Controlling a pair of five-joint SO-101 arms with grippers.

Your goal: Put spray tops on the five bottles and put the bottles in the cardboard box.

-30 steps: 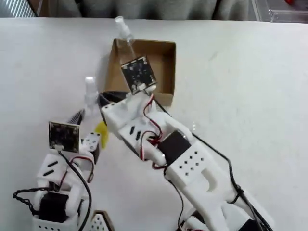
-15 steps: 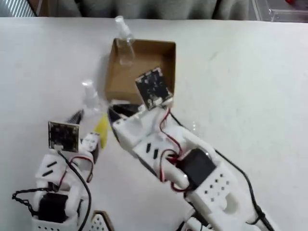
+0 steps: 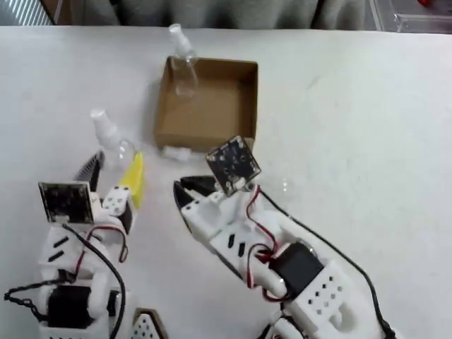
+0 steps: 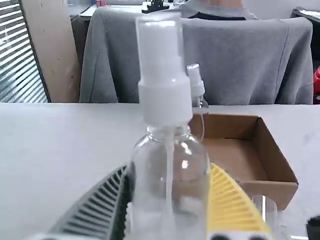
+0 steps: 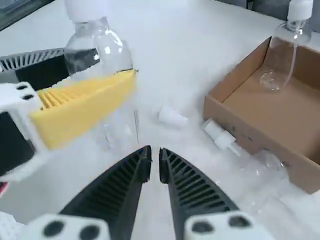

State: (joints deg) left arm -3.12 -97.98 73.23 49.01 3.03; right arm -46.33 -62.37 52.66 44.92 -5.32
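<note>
Left wrist view: the left gripper (image 3: 116, 159) has its jaws clamped on one upright bottle (image 4: 170, 170), spray top (image 4: 162, 75) fitted. Beyond those jaws the cardboard box (image 4: 270, 160) sits on the desk (image 3: 353, 106), with a second bottle (image 4: 197, 100) standing inside. A third bottle (image 3: 173, 152) lies (on its side) between the box and the right gripper (image 5: 155, 160), whose jaws are nearly closed, empty.

held btl (image 4: 170, 165) base: cut off at edge | lying btl (image 5: 264, 162): outline blurry
</note>
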